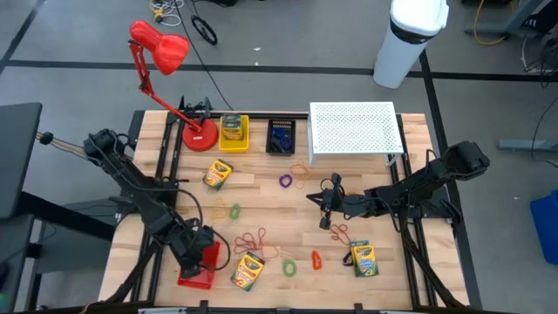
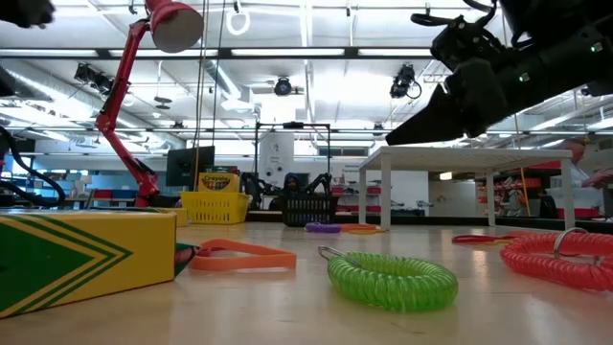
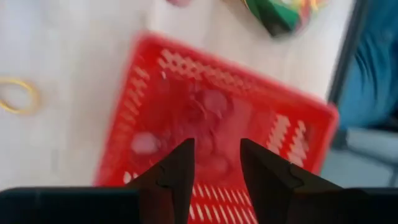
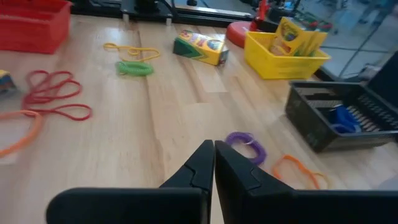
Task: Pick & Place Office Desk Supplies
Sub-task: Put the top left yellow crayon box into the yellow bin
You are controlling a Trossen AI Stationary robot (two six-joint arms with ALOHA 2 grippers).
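My left gripper (image 1: pixel 196 253) hangs open over the red mesh basket (image 3: pixel 186 81) at the table's near left corner, fingers pointing down into it with nothing between them. What lies in the basket is blurred. My right gripper (image 4: pixel 214 146) is shut and empty, above the table's middle (image 1: pixel 324 205). Crayon boxes lie flat on the table (image 1: pixel 217 174), (image 1: pixel 248 270), (image 1: pixel 363 258). Another stands in the yellow bin (image 1: pixel 233 131). Red rubber bands (image 1: pixel 253 240), a green coil (image 2: pixel 393 278), a purple loop (image 4: pixel 245 142) and a red-orange coil (image 1: pixel 316 258) lie loose.
At the far edge stand a red desk lamp (image 1: pixel 161 52), a black bin (image 1: pixel 281 137) holding something blue, and a white perforated riser (image 1: pixel 353 131). A green loop (image 1: pixel 235 210) and a yellow band (image 4: pixel 127 50) lie at centre left.
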